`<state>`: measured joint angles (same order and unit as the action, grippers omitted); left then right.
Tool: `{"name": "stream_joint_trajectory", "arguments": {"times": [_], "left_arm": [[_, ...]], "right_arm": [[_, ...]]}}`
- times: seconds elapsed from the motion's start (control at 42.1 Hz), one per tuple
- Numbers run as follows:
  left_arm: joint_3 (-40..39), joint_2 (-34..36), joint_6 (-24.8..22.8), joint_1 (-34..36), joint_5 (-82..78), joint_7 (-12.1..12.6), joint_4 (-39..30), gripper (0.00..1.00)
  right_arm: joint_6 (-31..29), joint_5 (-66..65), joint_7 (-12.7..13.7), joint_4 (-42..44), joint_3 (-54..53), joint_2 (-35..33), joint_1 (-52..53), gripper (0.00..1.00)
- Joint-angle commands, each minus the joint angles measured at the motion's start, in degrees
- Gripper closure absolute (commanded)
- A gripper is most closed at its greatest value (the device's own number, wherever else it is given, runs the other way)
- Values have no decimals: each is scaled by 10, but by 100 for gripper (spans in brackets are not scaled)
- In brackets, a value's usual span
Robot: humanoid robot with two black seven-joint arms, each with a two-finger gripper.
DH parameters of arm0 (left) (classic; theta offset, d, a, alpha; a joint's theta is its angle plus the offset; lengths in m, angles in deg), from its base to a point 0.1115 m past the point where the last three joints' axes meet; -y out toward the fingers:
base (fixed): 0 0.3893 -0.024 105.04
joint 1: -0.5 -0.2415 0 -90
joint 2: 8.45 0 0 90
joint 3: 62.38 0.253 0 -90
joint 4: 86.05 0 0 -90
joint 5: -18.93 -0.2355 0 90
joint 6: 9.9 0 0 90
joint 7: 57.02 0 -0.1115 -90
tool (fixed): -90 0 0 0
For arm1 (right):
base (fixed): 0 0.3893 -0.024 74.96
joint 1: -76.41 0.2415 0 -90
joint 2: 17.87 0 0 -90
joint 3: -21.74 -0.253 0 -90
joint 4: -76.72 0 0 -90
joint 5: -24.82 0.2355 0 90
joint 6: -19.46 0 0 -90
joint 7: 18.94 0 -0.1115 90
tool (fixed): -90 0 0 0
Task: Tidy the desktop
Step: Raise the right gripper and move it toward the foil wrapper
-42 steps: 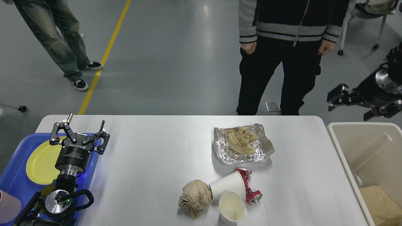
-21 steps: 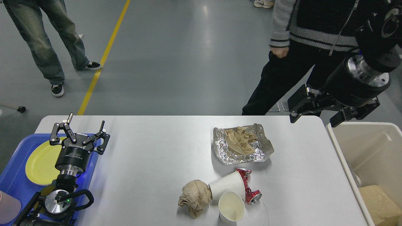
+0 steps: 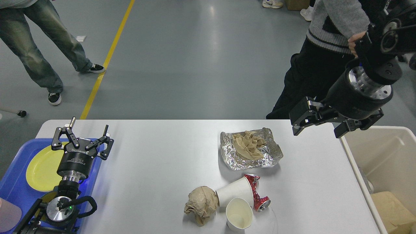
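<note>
Right hand: the right hand (image 3: 317, 122) hangs over the far right corner of the table, fingers spread wide, holding nothing.
Left hand: the left hand (image 3: 82, 139) hovers over the blue plastic tray (image 3: 14, 191) with its round yellow plate (image 3: 40, 167), fingers apart, empty.
Table: the large smooth white rectangular table (image 3: 156, 169) fills the middle of the view; its litter lies right of centre.
Handling: the crumpled silver foil sheet (image 3: 250, 150) with its tan paper wad looks light and soft, best pinched at a raised edge; the brown paper ball (image 3: 201, 204), two white paper cups (image 3: 239, 208) and crushed red can (image 3: 258, 192) seem light, the cups easily squashed.
Change: the right hand has swung in from beyond the cream rectangular bin (image 3: 383, 169) toward the foil; the left has stayed put.
</note>
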<state>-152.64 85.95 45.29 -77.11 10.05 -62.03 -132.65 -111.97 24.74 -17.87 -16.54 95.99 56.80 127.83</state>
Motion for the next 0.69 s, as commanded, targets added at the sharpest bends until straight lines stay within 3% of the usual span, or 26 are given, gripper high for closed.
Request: {"name": "stream_joint_trajectory", "arguments": {"times": [0.0,0.166,0.475,0.665], "left_arm": [[0,0,0,0,0,0,0,4],[0,0,1,0,0,0,0,4],[0,0,1,0,0,0,0,4],[0,0,0,0,0,0,0,4]], "right_arm": [[40,-2,0,12,-18,7,-25,0],[85,-8,0,71,-65,28,-98,0],[87,-7,-1,312,-86,98,-345,0],[89,5,0,382,-94,102,-458,1]]}}
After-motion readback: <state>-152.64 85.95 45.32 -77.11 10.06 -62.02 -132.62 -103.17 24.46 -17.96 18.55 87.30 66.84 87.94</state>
